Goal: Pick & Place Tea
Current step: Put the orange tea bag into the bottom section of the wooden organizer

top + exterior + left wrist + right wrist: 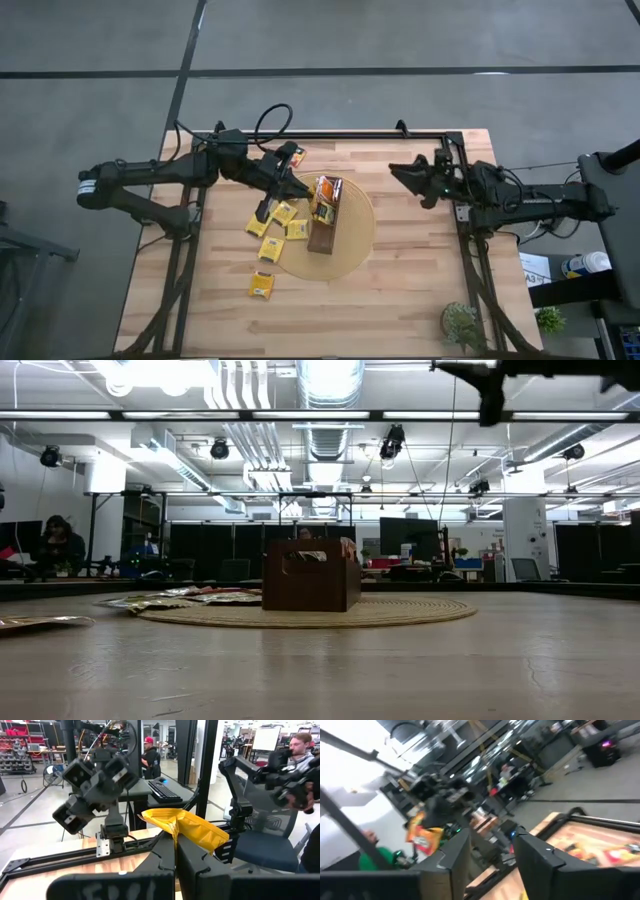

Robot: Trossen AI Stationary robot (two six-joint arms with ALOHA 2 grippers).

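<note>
No brand text readable on any sachet; white scrawl on the left wrist housing at the bottom of the left wrist view is illegible.

Left tool point(175, 854) clamped narrow on a yellow sachet point(186, 827): crinkled paper, flat square, bent at the pinch. In the high view this tool point(291, 156) sits near the centre, raised over the mat's upper left, with the held sachet showing orange-yellow at its tip.

Right tool point(397, 171) in the frame's right-centre, raised over the table's right part, holding nothing. In the right wrist view its two dark flat fingers point(451, 862) stand apart with a clear gap between them: moderately wide. That view is motion-blurred.

Table point(400, 290): light wood planks, black metal frame around it.

Mat point(355, 245): round, tan, woven look, centre of the frame. In the low view it reads as a thin braided disc point(420, 612).

Tray point(325, 215): long, narrow, dark brown, on the mat, with yellow and orange sachets packed in its upper end. Low view shows it as a boxy wooden piece point(310, 582) with a slot handle cut in the end.

Loose sachets point(280, 222): a cluster of yellow flat squares just left of the tray, across the mat's left rim. One more sachet point(261, 285) lies apart, lower left of the mat, on bare wood.

People show in the room behind, one seated at the right edge of the left wrist view.
</note>
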